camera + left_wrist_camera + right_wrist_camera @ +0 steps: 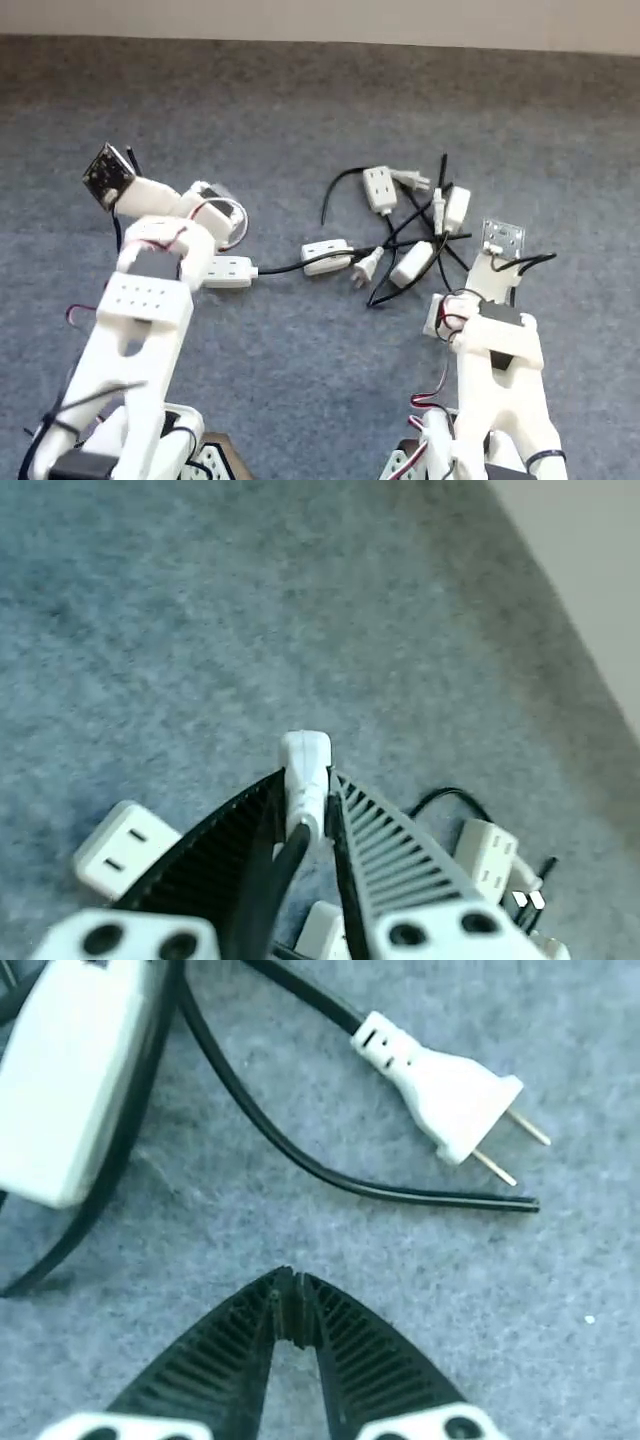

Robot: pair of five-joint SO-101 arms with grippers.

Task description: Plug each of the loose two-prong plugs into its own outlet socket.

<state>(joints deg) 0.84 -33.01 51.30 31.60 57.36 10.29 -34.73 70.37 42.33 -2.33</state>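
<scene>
Left pincer [308, 780] clamps a plug [305, 750], right pincer [295, 1285] closed empty; loose plug [440, 1095] looks light, rigid: grip body flanks, not prongs.

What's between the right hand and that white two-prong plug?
A black cord crosses the carpet between the right hand and the white plug, in the right wrist view.

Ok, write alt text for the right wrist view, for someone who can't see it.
A shut, empty black pincer hangs over grey carpet, its tips short of a loose white two-prong plug lying flat with bare prongs. A black cord curves between them, and a white plastic block lies off to one side.
</scene>
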